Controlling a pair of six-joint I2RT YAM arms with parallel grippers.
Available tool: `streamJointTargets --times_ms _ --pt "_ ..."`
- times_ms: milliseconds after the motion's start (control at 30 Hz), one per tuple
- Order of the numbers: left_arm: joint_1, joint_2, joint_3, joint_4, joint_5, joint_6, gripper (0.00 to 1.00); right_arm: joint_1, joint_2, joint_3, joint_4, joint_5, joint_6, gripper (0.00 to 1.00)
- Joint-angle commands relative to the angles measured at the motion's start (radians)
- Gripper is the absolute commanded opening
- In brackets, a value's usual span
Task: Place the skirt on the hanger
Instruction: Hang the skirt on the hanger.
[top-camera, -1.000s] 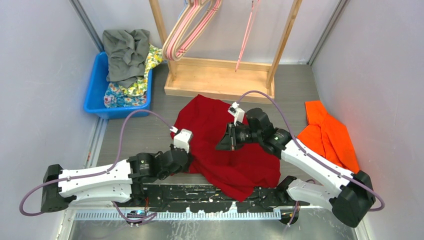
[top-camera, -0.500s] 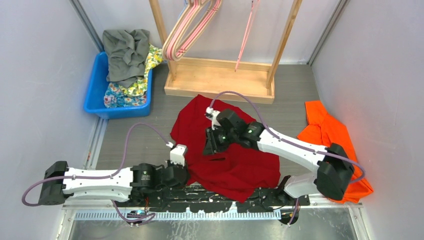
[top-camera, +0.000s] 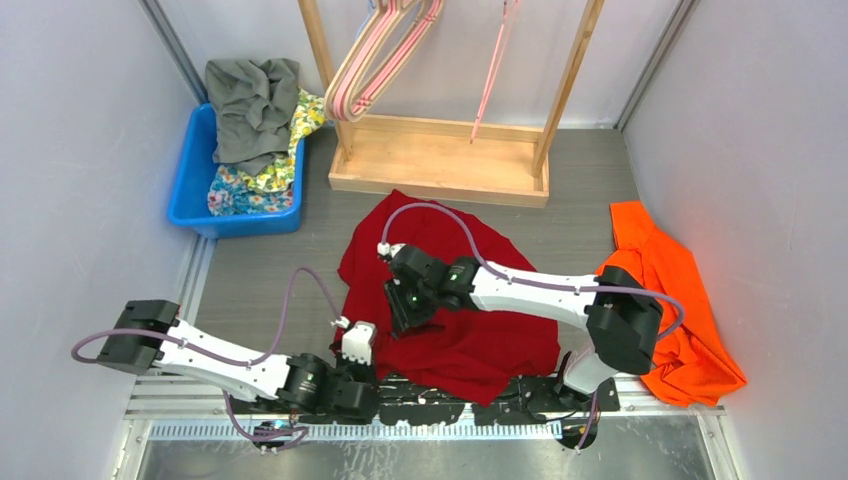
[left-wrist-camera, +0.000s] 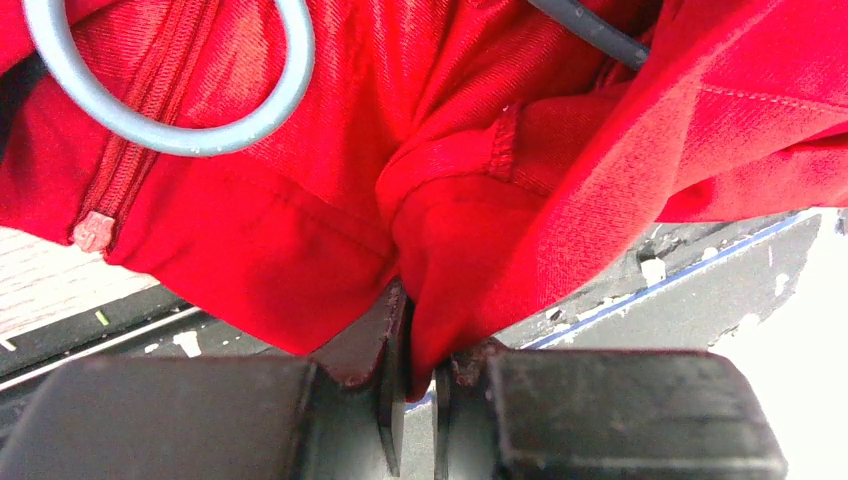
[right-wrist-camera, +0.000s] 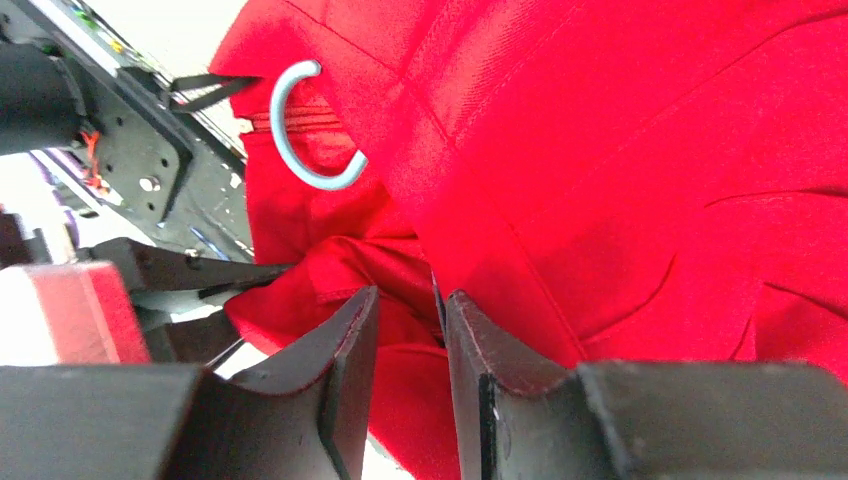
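Observation:
The red skirt (top-camera: 470, 320) lies crumpled on the table in front of the arms. My left gripper (top-camera: 372, 352) is at its near left edge and is shut on a fold of the hem (left-wrist-camera: 440, 260). My right gripper (top-camera: 405, 308) is low over the skirt's left part. Its jaws stand a narrow gap apart with red fabric (right-wrist-camera: 600, 150) showing between and behind them. A grey-blue hanger hook (right-wrist-camera: 315, 130) pokes out of the skirt beside a zipper. The hook also shows in the left wrist view (left-wrist-camera: 170, 90). Most of the rest of that hanger is hidden in the cloth.
A wooden rack (top-camera: 440, 160) with pink hangers (top-camera: 375, 60) stands at the back. A blue bin (top-camera: 190, 190) of clothes is at the back left. An orange garment (top-camera: 670, 290) lies at the right. A black rail (top-camera: 440, 395) runs along the near edge.
My right gripper has moved left across the skirt and lower. My left arm has drawn back toward the near edge, pulling the skirt's edge with it.

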Motion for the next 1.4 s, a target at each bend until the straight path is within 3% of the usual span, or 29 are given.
streamJointTargets --times_ms 0,300,567,667,933,1000,1100,1367 --pt "-0.091 0.021 0.046 -0.12 -0.076 -0.157 0.13 0.055 0.025 0.019 0.005 0.083 0.021 0.37" --pt "-0.131 -0.085 0.158 -0.285 -0.145 -0.159 0.24 0.184 0.053 -0.048 0.039 0.196 0.052 0.37" --pt "-0.132 -0.144 0.203 -0.252 -0.149 -0.078 0.29 0.193 0.076 -0.028 0.046 0.214 0.053 0.39" --pt "-0.134 -0.136 0.217 -0.307 -0.144 -0.095 0.3 0.193 0.086 -0.023 0.058 0.199 0.053 0.39" --pt "-0.157 -0.129 0.197 -0.252 -0.181 -0.064 0.57 0.193 0.103 -0.004 0.071 0.16 0.052 0.41" --pt "-0.157 -0.125 0.202 -0.243 -0.19 -0.051 0.77 0.192 0.105 0.002 0.071 0.153 0.052 0.42" --pt "-0.157 -0.125 0.208 -0.24 -0.2 -0.038 0.92 0.189 0.1 0.008 0.07 0.141 0.054 0.44" --pt "-0.171 -0.152 0.179 -0.212 -0.22 -0.038 0.97 0.12 0.067 -0.025 0.118 0.068 0.084 0.51"
